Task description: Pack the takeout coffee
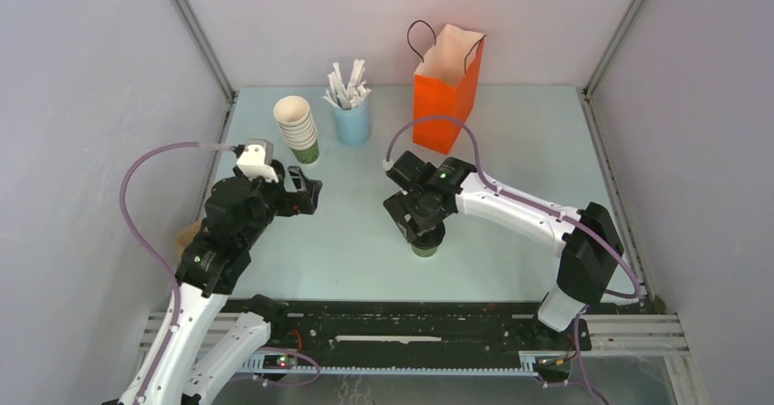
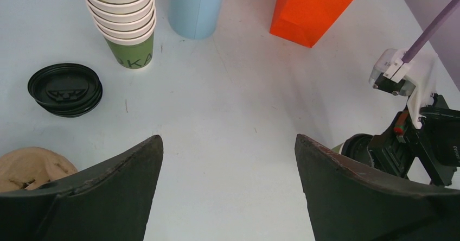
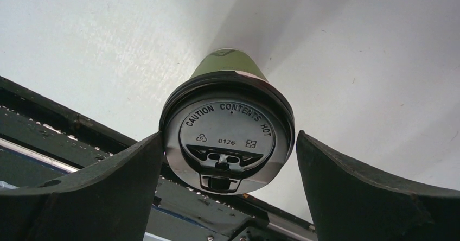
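While the takeout coffee (image 3: pixel 230 66) is seen standing upright close to the near edge of the counter (image 1: pixel 529 131), about midway along it, its black lid (image 3: pixel 228 135) is shown pressed on. The cup is straddled by the right hand (image 3: pixel 228 140), fingers spread wide. One finger is at the lid's rim, touching or just beside it, and a gap is left at the other, so nothing is pinched. Toward the left edge, the left hand (image 2: pixel 228 143) is held spread and empty above the counter. Spare black lids (image 2: pixel 65 88) are stacked near that edge. A stack of cups (image 1: pixel 297 127) and a light blue cup of white sticks (image 1: pixel 351 118) are set toward the far left corner. An orange bag (image 1: pixel 447 86) is stood open at the far edge.
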Tool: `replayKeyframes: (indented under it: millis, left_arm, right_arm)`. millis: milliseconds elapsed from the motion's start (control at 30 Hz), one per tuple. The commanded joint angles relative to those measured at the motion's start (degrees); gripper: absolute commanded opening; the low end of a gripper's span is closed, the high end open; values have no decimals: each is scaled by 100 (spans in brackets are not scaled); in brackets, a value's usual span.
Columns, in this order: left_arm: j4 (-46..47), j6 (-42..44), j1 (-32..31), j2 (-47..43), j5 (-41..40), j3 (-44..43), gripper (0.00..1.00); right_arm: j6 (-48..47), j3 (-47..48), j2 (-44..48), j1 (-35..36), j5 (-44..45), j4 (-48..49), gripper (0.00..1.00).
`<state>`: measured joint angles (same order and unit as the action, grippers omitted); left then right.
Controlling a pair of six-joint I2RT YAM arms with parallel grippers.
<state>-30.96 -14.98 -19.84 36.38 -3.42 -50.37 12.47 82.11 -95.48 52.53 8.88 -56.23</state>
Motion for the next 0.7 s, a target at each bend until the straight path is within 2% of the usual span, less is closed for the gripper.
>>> replayKeyframes:
  millis: [0,200,333,433,533,667]
  left_arm:
    - [211,-34,32,67,287,142,96]
    - [384,-600,32,225,1210,152,100]
    - [1108,-1496,24,307,2075,595,100]
    - [1954,-2371,-13,374,2565,1188,93]
    - [3256,-3357,-271,620,2893,1809,80]
    - [4332,-3956,-869,1394,2758,2084,64]
  right_arm:
    - [-65,78,288,28,41,106,100]
    - [-43,165,591,-19,8,18,100]
    - [10,213,931,-94,-218,-82,100]
    - [44,-84,1542,-457,-759,108,99]
    - [143,-859,2225,-1333,-2280,780,94]
    - [537,-2177,2718,-2610,-4636,2184,83]
